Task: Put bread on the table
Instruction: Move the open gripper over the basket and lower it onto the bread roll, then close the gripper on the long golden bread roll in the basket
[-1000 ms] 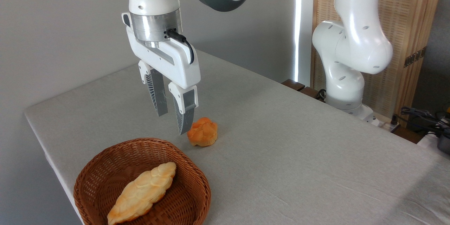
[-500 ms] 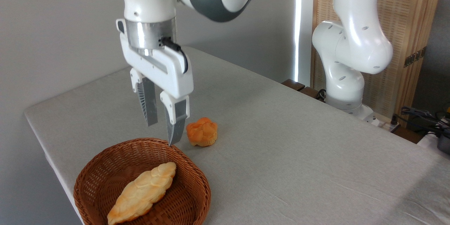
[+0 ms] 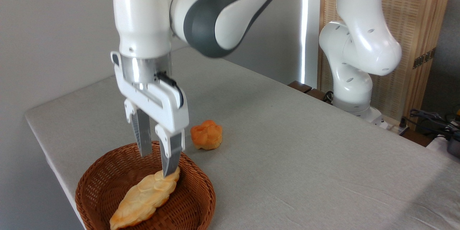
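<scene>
The long pale golden braided bread [image 3: 143,198] lies slanted inside the round brown wicker basket [image 3: 197,201] at the near left corner of the grey-beige table [image 3: 305,158]. My gripper [image 3: 155,165] hangs open over the basket, pointing down, just above the bread's upper right end. The right fingertip [image 3: 167,171] overlaps that end of the loaf in the picture; whether it touches I cannot tell. Nothing is held between the fingers.
A small round orange bun [image 3: 206,135] sits on the cloth just behind the basket's right rim. The arm's white base [image 3: 354,90] stands at the table's far right edge. A wooden screen and cables are at the far right.
The gripper has come down and leftward toward the camera, from beside the orange bun to over the basket, its fingertips now close to the bread. The fingers stay apart.
</scene>
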